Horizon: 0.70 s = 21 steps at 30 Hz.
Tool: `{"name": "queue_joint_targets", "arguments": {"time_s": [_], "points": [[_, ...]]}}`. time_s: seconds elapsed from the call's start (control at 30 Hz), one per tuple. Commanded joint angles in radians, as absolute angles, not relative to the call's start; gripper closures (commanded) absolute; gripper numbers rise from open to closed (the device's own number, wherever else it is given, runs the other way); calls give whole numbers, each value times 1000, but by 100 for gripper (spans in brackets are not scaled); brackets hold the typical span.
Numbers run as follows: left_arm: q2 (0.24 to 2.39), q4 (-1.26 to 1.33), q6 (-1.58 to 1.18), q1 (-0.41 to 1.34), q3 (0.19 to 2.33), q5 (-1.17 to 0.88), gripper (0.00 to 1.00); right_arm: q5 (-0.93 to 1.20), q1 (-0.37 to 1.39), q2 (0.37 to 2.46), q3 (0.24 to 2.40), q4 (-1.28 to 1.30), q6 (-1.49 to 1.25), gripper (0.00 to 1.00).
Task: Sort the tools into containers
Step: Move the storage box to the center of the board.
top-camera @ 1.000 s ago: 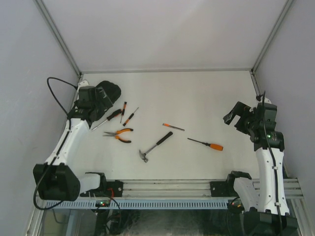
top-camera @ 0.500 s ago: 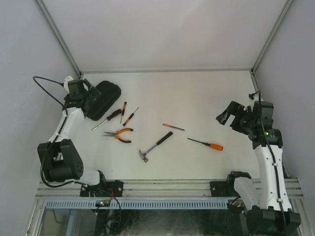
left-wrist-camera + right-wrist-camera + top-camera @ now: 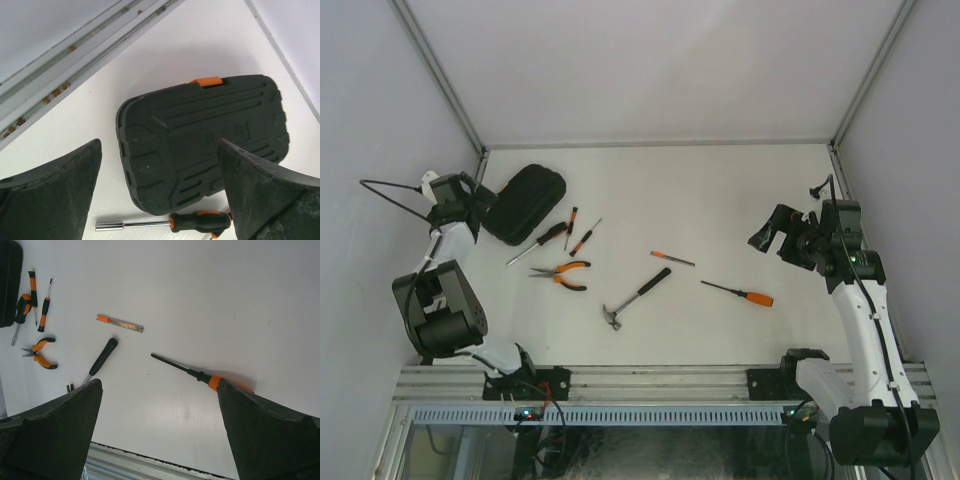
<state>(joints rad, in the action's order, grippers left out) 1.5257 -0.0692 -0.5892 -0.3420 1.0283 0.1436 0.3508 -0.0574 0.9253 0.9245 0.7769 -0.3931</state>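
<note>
Black case (image 3: 530,198) just beside screwdrivers (image 3: 552,233)

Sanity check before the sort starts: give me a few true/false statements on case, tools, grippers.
1. The tool case is closed. True.
2. The hammer lies inside the case. False: it lies on the table, apart from the case.
3. The left gripper and right gripper are both open and empty. True.
4. The pliers lie to the hammer's right. False: they lie to its left, nearer the case.
</note>
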Motion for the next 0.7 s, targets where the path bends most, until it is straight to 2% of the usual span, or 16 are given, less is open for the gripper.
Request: {"name": "queue_joint_targets", "arguments": {"time_s": [0.0, 0.37, 0.67], "points": [[1586, -3, -611, -387, 1054, 64, 1, 340, -31, 932, 927, 722, -422, 3], [1802, -162, -575, -414, 1254, -32, 0, 312, 37, 968, 932, 690, -448, 4], [1855, -194, -582, -396, 1288, -82, 0, 300, 72, 988, 937, 682, -453, 6]]}}
